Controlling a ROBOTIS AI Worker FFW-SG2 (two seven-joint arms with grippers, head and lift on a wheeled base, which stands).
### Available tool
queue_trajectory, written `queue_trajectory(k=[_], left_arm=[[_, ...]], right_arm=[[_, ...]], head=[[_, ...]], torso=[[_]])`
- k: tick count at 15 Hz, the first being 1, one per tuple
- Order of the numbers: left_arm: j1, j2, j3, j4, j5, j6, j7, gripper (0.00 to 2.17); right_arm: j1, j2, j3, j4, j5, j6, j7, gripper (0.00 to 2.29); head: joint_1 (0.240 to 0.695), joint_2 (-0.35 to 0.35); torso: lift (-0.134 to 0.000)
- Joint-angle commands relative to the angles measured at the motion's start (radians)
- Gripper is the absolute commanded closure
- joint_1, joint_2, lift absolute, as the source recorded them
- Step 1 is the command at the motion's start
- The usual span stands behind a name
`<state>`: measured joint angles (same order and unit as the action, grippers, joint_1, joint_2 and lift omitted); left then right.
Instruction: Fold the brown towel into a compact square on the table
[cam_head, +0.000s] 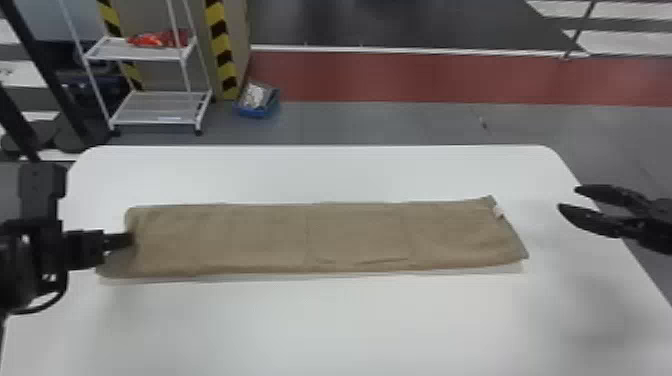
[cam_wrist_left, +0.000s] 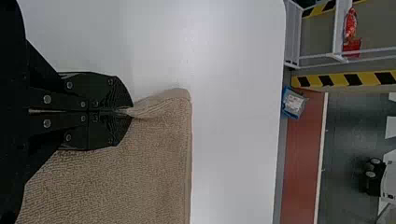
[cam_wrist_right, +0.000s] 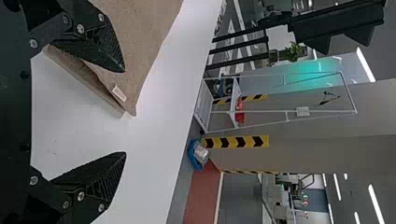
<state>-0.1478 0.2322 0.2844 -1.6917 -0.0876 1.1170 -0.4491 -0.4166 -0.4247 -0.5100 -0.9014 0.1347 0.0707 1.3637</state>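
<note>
The towel (cam_head: 320, 237), laid on the table (cam_head: 350, 325), should prove limp; its end is clamped in the left gripper (cam_wrist_left: 130, 111), the right gripper (cam_wrist_right: 124, 112) parted. The free end's layers, apparently several, should be pinched together.

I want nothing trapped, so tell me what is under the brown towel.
The brown towel lies on the white table; anything else beneath it is covered from view.

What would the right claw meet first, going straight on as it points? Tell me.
Probably the brown towel, near its far corner by the white label. The right claw points roughly that way, but its height is unclear, so it might pass over.
</note>
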Motion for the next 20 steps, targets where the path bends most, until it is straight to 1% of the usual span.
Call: queue_trajectory(k=[1,3,5,6,7,8,9,10,11,12,13,14,16,17,18,20], left_arm=[[0.007,-0.019,0.019,-0.063,0.031,0.042,-0.017,1.73],[0.014,-0.045,0.025,-0.134,0.060,0.094,-0.023,1.73],[0.013,-0.083,0.027,-0.195,0.075,0.113,-0.020,1.73],[0.005,-0.103,0.027,-0.218,0.118,0.162,-0.016,1.73],[-0.002,-0.116,0.024,-0.236,0.169,0.208,-0.008,1.73],[-0.010,-0.125,0.018,-0.244,0.209,0.229,0.004,1.73],[-0.024,-0.137,0.013,-0.247,0.250,0.254,0.023,1.73],[-0.033,-0.145,0.007,-0.247,0.289,0.257,0.038,1.73],[-0.041,-0.146,-0.007,-0.246,0.333,0.260,0.069,1.73],[-0.049,-0.146,-0.022,-0.241,0.367,0.257,0.096,1.73],[-0.055,-0.146,-0.030,-0.235,0.401,0.257,0.109,1.73],[-0.068,-0.146,-0.037,-0.227,0.434,0.257,0.124,1.73],[-0.119,-0.145,-0.037,-0.197,0.517,0.281,0.153,1.73],[-0.141,-0.142,-0.037,-0.194,0.571,0.303,0.165,1.73],[-0.154,-0.143,-0.039,-0.192,0.601,0.306,0.178,1.73],[-0.177,-0.145,-0.042,-0.186,0.663,0.327,0.190,1.73]], right_arm=[[0.010,0.023,0.007,-0.044,-0.003,0.036,0.003,0.29],[0.013,0.058,0.028,-0.079,-0.003,0.067,0.003,0.29],[0.015,0.104,0.028,-0.103,0.006,0.073,0.003,0.29],[0.015,0.127,0.030,-0.109,0.003,0.076,0.003,0.29],[0.016,0.159,0.044,-0.117,0.000,0.073,0.003,0.29],[0.024,0.182,0.059,-0.133,0.003,0.073,0.003,0.33],[0.032,0.213,0.082,-0.145,0.005,0.073,0.003,0.51],[0.032,0.234,0.108,-0.145,0.008,0.070,0.003,0.65],[0.038,0.254,0.156,-0.145,0.013,0.061,0.003,0.95],[0.052,0.274,0.205,-0.145,0.014,0.045,0.003,1.40],[0.064,0.288,0.246,-0.145,0.016,0.030,0.003,1.63],[0.070,0.308,0.295,-0.145,0.019,0.024,0.003,1.75],[0.076,0.346,0.331,-0.136,0.046,-0.001,0.003,1.75],[0.078,0.362,0.349,-0.134,0.054,-0.004,0.003,1.75],[0.078,0.369,0.372,-0.133,0.060,-0.001,-0.005,1.75],[0.078,0.383,0.395,-0.128,0.075,-0.001,-0.041,1.75]], head=[[0.695,-0.029],[0.695,-0.032],[0.695,-0.030],[0.695,-0.029],[0.695,-0.028],[0.695,-0.030],[0.695,-0.032],[0.695,-0.031],[0.695,-0.023],[0.695,-0.023],[0.695,-0.004],[0.695,0.009],[0.695,0.035],[0.695,0.059],[0.695,0.066],[0.695,0.075]], torso=[[-0.124],[-0.124],[-0.124],[-0.124],[-0.124],[-0.124],[-0.124],[-0.124],[-0.124],[-0.124],[-0.124],[-0.124],[-0.124],[-0.124],[-0.124],[-0.124]])
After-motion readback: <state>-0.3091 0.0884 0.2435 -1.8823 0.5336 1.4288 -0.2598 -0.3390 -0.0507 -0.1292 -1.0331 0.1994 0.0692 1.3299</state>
